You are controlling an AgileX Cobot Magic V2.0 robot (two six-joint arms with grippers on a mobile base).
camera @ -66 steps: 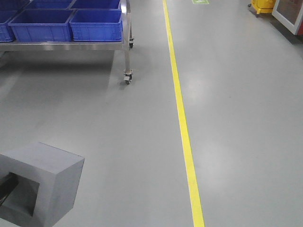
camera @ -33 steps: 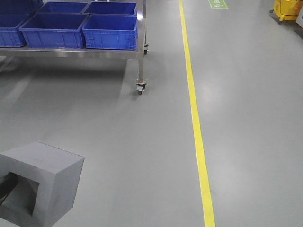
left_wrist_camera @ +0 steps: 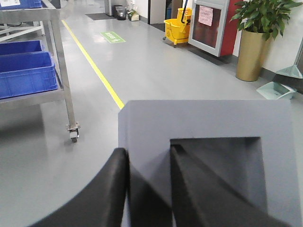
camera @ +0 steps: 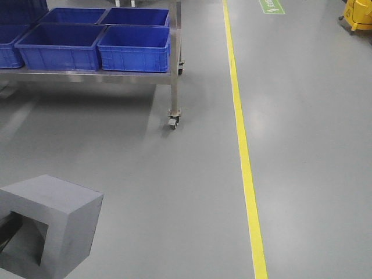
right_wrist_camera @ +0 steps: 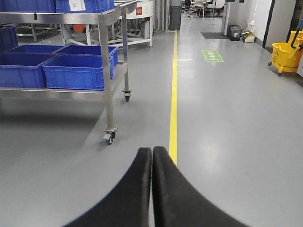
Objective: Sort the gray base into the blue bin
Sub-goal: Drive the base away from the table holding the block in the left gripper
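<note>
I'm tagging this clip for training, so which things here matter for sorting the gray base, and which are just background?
Job: gray base, clamped by the left jaws, one inside its recess; blue bins on the steel cart.
Background: right jaws, shut and empty; yellow floor line; mop bucket; potted plant; dustpan.

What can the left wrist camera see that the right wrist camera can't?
Only the left wrist view shows the gray base, its wall pinched by the left gripper with one finger in the recess, plus a potted plant. Only the right wrist view shows the right gripper, shut and empty. Both show blue bins on the metal cart, the yellow floor line and a yellow mop bucket.
</note>
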